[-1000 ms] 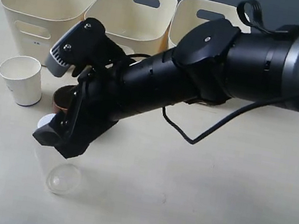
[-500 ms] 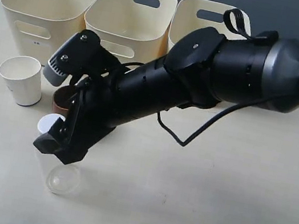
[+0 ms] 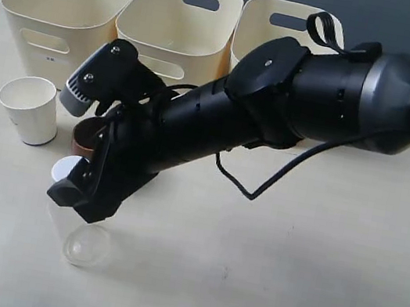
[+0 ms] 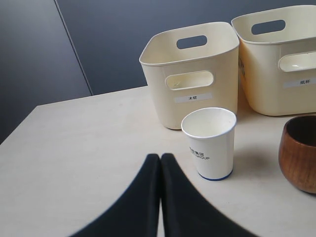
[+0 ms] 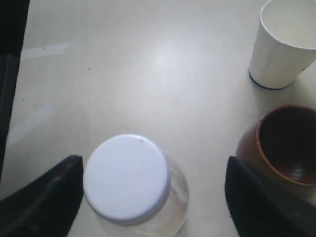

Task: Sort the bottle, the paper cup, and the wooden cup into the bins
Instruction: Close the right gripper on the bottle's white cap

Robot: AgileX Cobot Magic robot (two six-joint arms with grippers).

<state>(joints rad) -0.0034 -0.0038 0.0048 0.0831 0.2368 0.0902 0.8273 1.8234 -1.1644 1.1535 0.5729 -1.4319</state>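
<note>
The clear bottle (image 3: 83, 240) with its white cap (image 3: 67, 170) stands at the front left of the table. My right gripper (image 3: 80, 197) reaches across and hangs over it, open. In the right wrist view the bottle's cap (image 5: 126, 176) lies between the spread fingers of the right gripper (image 5: 155, 185), nearer one finger, neither touching. The brown wooden cup (image 3: 85, 138) stands just behind the bottle, and the white paper cup (image 3: 30, 108) to its left. Three cream bins (image 3: 63, 9) line the back. My left gripper (image 4: 160, 159) is shut and empty, short of the paper cup (image 4: 209, 142).
The right arm (image 3: 294, 98) stretches across the middle and hides the fronts of the middle bin (image 3: 178, 20) and right bin (image 3: 272, 21). The wooden cup (image 5: 285, 148) sits close to one right finger. The left bin (image 4: 190, 74) bears a small front label.
The rear part of the right arm has swung a little to the left. Its gripper has hardly shifted over the bottle and stays open.
</note>
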